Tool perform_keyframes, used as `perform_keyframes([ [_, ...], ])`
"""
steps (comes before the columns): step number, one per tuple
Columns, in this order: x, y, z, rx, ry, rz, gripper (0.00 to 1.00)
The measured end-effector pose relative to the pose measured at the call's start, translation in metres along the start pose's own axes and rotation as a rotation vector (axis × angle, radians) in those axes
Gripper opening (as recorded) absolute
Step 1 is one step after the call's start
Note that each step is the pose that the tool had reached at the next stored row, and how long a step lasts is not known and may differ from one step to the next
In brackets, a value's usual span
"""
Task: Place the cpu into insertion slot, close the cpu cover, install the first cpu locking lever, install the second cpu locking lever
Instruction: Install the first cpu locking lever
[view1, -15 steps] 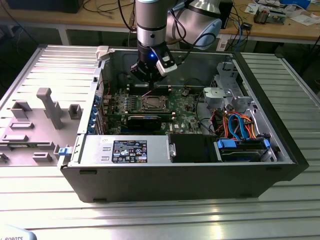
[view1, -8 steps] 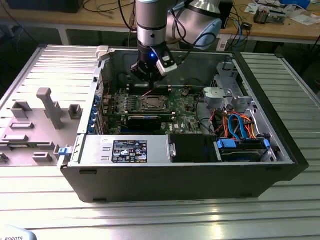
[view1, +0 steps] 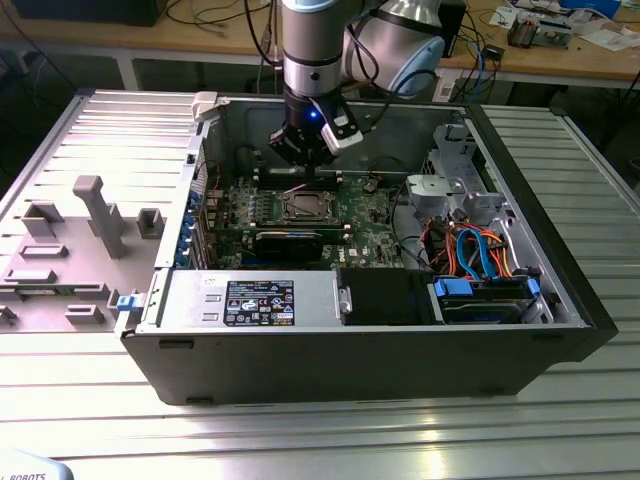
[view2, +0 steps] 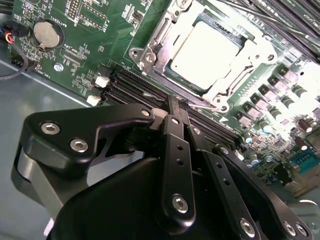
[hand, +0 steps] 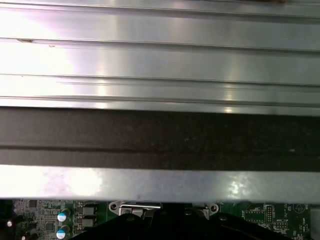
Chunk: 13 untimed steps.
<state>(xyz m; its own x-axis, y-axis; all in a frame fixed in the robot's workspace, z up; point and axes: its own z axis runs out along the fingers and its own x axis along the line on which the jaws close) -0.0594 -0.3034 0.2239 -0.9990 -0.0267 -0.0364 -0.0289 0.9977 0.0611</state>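
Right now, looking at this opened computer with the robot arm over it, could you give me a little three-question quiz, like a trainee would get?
1. True or false: the cpu already sits in the insertion slot.
2. Multiple choice: where is the gripper in the exterior view? A) above the motherboard, just behind the socket; B) over the drive cables; C) outside the case.
3. In the second wrist view, what round silver part sits on the board away from the socket?

Key:
1. True; its pale metal top fills the socket centre.
2. A.
3. A coin battery.
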Motion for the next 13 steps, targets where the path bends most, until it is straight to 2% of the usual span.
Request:
perform_keyframes([
  [5,-0.005,-0.0005,0.0062,0.0,0.0,0.0,0.11],
  [13,-0.0081,-0.001,0.0127,0.0,0.0,0.0,0.11],
])
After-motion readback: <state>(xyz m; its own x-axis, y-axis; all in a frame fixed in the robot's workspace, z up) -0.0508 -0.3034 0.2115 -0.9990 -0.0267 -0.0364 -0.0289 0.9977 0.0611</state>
